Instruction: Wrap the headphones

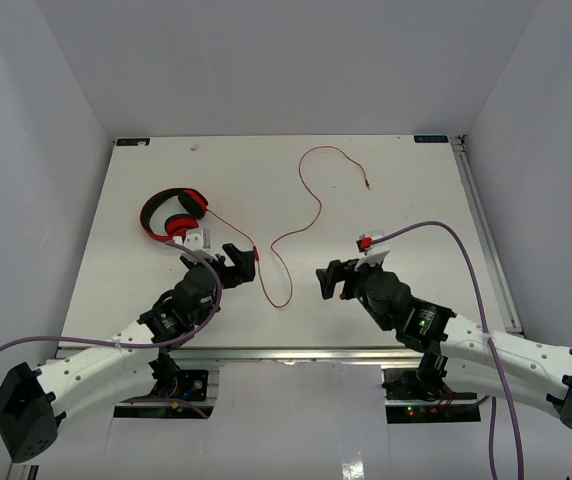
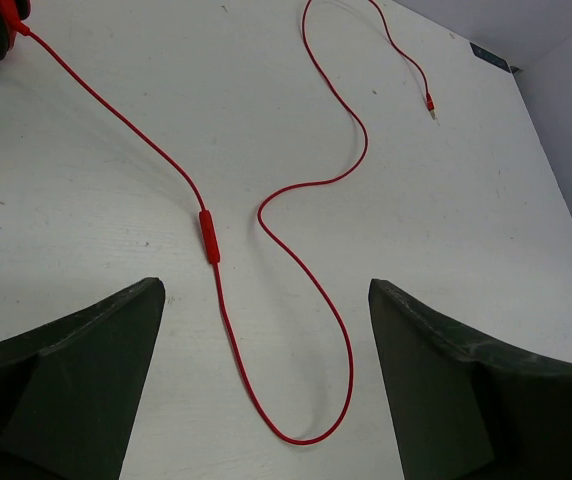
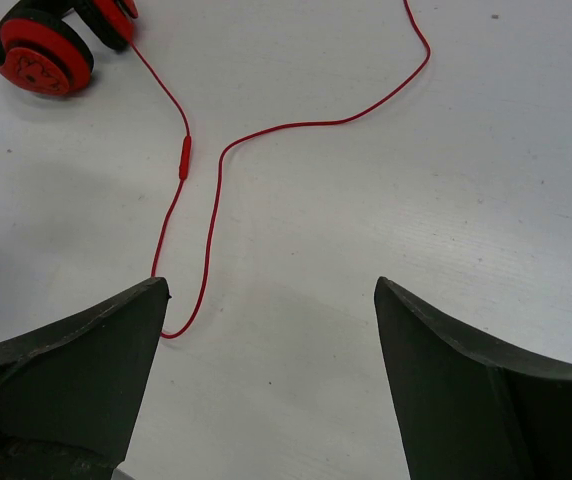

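Red headphones [image 1: 174,215]: left-rear of white table [image 1: 416,180], just beyond your left gripper [image 1: 236,262].
Cable [image 2: 209,237]: loose loop lies between both grippers.
Left fingers [image 2: 66,380]: spread, empty.
Right gripper [image 1: 329,281]: spread, empty.

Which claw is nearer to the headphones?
The left claw: it sits just beside the headphones, while the right claw is on the other side of the red cable loop.

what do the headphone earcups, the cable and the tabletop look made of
Earcups: red shell, probably moulded plastic, ringed by matte black padding, maybe faux leather. Cable: thin red rubbery-looking sheath, lying in loose curves. Tabletop: white, matte, lightly speckled hard board; material unclear.
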`<state>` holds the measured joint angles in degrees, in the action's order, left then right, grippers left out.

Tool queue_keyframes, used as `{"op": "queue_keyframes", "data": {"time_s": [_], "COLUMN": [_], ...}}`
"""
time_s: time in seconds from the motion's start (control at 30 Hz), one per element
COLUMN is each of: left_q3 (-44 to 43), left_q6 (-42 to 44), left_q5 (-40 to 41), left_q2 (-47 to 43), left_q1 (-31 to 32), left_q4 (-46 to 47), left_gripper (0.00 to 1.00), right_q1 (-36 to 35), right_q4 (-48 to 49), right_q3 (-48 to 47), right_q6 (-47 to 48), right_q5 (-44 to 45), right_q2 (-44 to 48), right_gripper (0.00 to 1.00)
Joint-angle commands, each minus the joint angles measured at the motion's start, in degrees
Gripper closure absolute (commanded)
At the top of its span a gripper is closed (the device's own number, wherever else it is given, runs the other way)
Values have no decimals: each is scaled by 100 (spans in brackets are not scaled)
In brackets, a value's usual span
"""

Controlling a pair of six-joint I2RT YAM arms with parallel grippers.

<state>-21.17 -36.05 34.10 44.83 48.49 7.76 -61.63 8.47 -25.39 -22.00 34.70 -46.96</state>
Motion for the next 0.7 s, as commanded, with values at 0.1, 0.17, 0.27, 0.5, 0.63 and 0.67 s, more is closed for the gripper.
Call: {"op": "queue_keyframes", "data": {"time_s": [0.1, 0.17, 0.27, 0.5, 0.63, 0.67], "left_q3": [-212, -215, -238, -391, -778, -983], "left_q6": [-60, -57, -40, -137, -479, -484], "left_q5": [92, 108, 114, 229, 326, 429], "left_q2": [-33, -24, 24, 233, 707, 898], "left_q1": [3, 3, 3, 9, 3, -14], "left_q4": [-46, -46, -63, -262, -670, -867], "left_gripper": [6, 6, 6, 6, 7, 7], "right_q1": [-16, -16, -16, -16, -23, -22], "right_q4": [102, 102, 102, 97, 18, 21], "right_q3": [-230, -227, -212, -224, -294, -287], "right_q6": [-78, -85, -96, -117, -164, -172], "right_q5": [92, 101, 107, 96, -1, -59], "right_q2": [108, 140, 161, 123, 160, 193], "right_gripper": [10, 10, 10, 10, 10, 10]}}
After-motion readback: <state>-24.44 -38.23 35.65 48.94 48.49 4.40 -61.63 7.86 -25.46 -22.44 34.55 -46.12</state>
